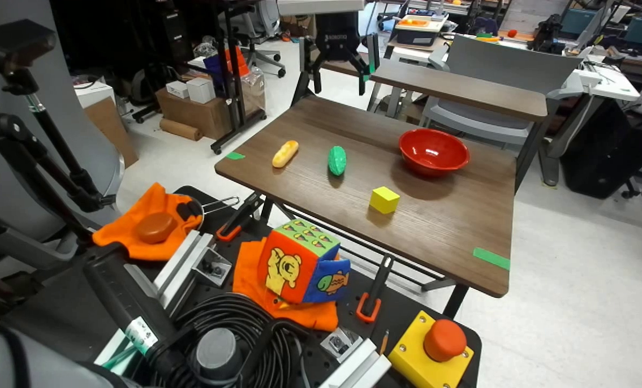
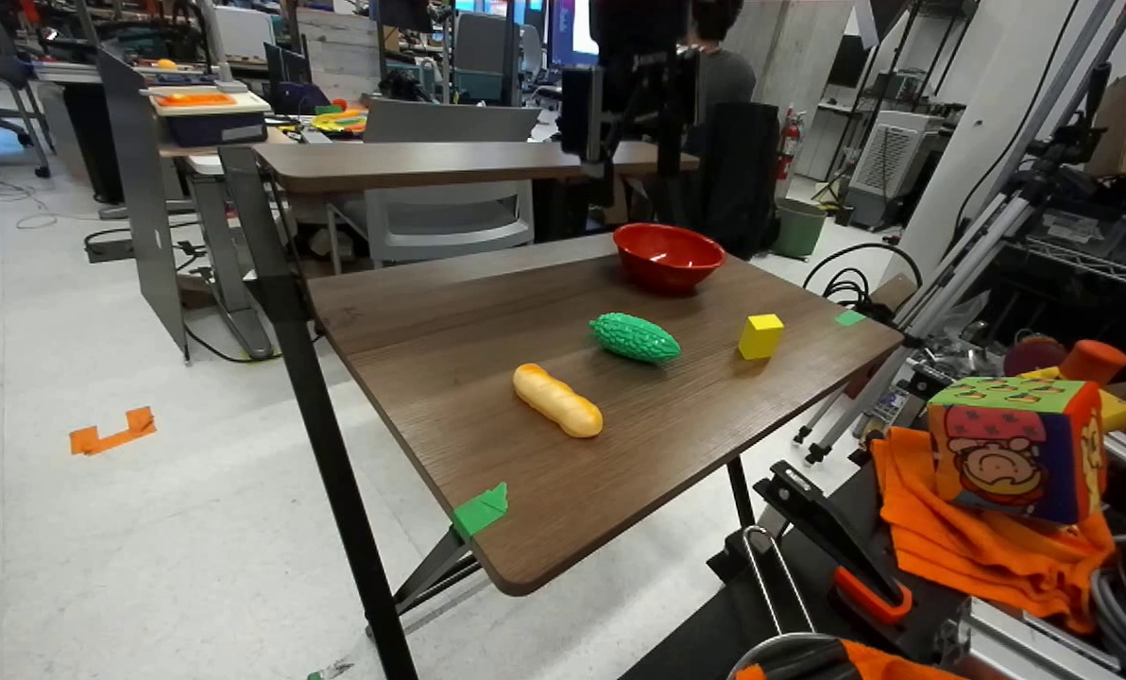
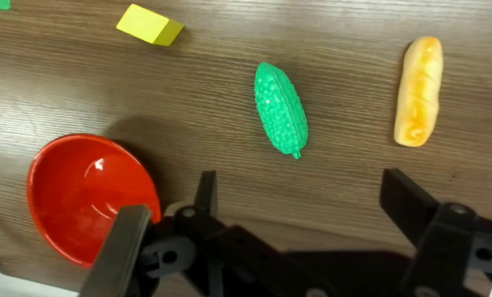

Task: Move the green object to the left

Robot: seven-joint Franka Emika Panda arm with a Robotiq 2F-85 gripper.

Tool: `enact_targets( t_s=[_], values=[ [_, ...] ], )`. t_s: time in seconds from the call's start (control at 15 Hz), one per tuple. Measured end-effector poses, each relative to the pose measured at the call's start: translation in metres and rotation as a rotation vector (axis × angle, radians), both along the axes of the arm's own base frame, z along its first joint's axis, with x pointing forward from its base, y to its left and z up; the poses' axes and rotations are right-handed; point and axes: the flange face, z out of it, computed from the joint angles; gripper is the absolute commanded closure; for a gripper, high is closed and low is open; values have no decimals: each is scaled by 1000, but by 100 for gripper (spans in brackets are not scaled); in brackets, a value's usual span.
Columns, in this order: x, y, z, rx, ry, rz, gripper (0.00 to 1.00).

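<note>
The green object (image 3: 281, 110) is a bumpy, oval green lump with a small stem, lying on the brown table (image 1: 321, 118). It shows in both exterior views (image 1: 337, 160) (image 2: 634, 337), between the yellow elongated object and the yellow cube. My gripper (image 3: 299, 172) is open and empty, with its fingers spread wide. In an exterior view the gripper (image 1: 340, 88) hangs well above the far edge of the table, apart from the green object. In the wrist view the green object lies ahead of the gap between the fingers, stem end toward the gripper.
A red bowl (image 3: 91, 198) lies on one side of the green object, partly behind a finger in the wrist view. A yellow cube (image 3: 149, 25) and an orange-yellow elongated object (image 3: 419, 91) also lie on the table. Green tape patches (image 1: 492, 258) (image 2: 480, 511) mark table edges.
</note>
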Motion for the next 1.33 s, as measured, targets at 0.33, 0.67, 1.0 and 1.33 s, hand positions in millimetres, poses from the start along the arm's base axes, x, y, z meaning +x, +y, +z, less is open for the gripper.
enact_targets(
  t_s=[0.33, 0.67, 1.0, 1.33],
  values=[
    [17, 0, -66, -41, 77, 106, 0],
    [26, -3, -123, -88, 159, 184, 0],
    [26, 4, -154, -123, 250, 249, 32],
    [23, 13, -167, -164, 348, 264, 64]
  ],
)
